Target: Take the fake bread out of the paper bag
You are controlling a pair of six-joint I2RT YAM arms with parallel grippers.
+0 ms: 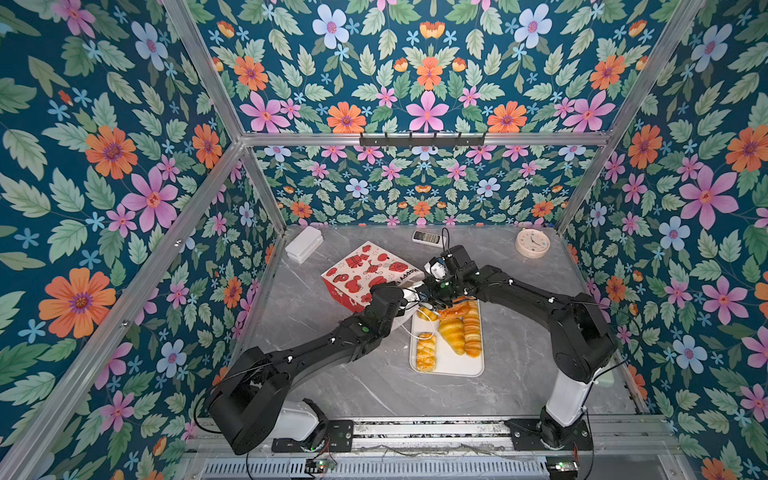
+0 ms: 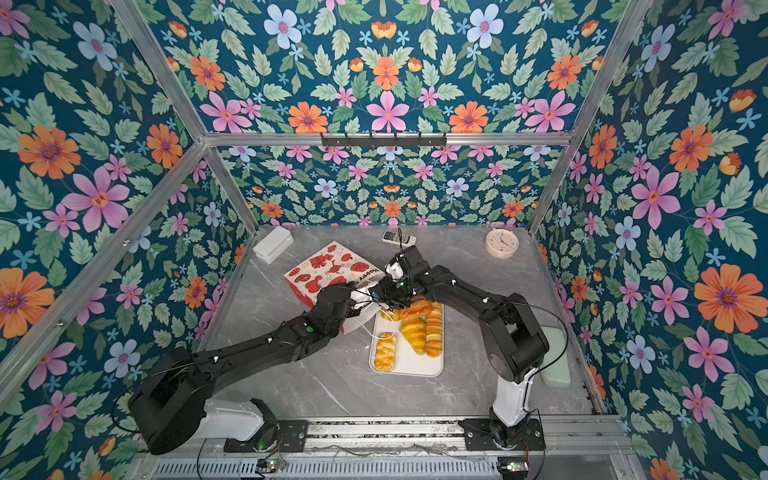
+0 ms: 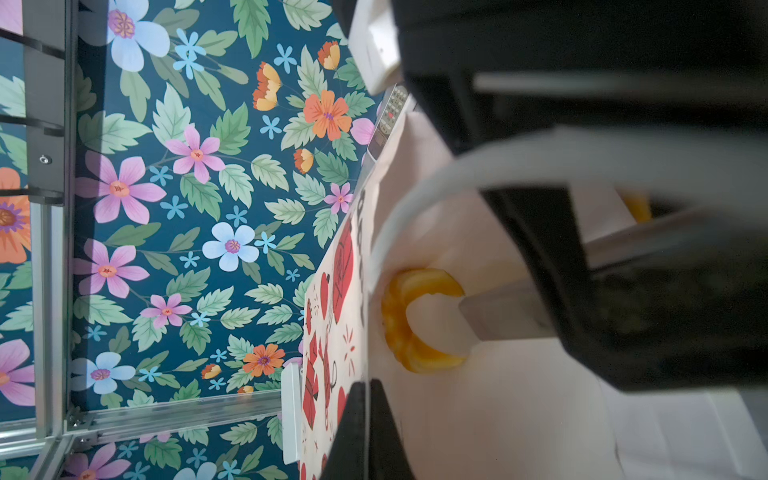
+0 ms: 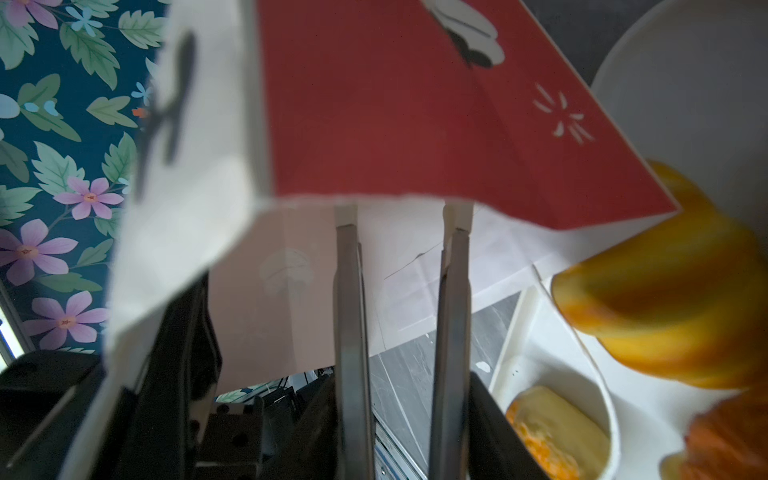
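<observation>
The paper bag (image 1: 365, 270) lies on its side, mouth just beside the white tray (image 1: 446, 368). The left pincer (image 1: 412, 296) is pressed together on the bag's rim. The right pincer (image 4: 403, 216) stands spread and empty at the mouth. A ring bagel (image 3: 415, 320) sits inside the bag, and other fake bread (image 1: 453, 334) crowds the tray. A remote (image 1: 426, 237) lies close behind, and the near side of the table (image 1: 332, 374) is open.
</observation>
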